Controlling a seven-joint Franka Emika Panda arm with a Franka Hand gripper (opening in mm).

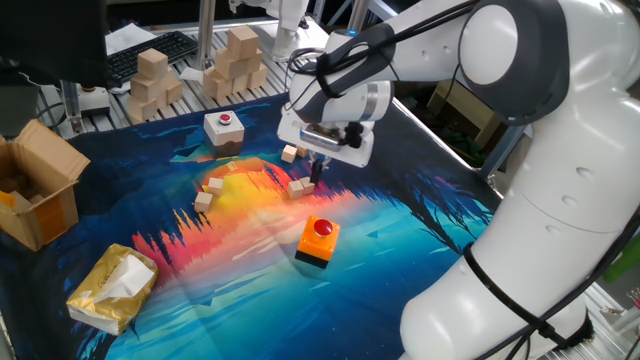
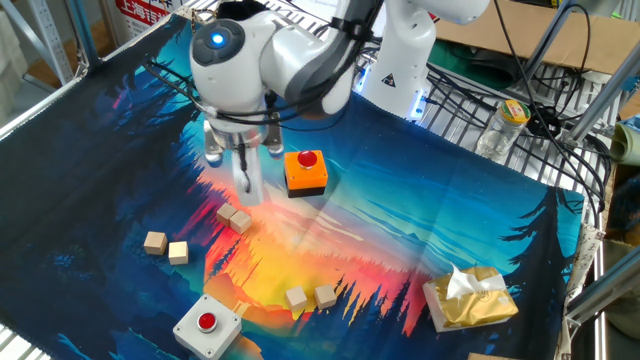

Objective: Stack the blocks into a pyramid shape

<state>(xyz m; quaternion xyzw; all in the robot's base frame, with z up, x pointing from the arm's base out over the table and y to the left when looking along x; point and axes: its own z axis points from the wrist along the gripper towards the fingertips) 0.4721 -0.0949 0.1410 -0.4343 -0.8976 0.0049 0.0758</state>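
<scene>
In one fixed view, the white robot arm's hand (image 1: 316, 172) points down, but its two dark fingers overlap, so whether they are spread or closed cannot be told. The hand also covers part of the tiny light-tan wooden cubes (image 1: 291, 153) behind it, hiding their count there. In the other fixed view the hand (image 2: 243, 186) is blurred. The white box with a red button (image 2: 206, 325) is cut off by the bottom edge. The brown cardboard box (image 1: 35, 195) runs past the left edge.
</scene>
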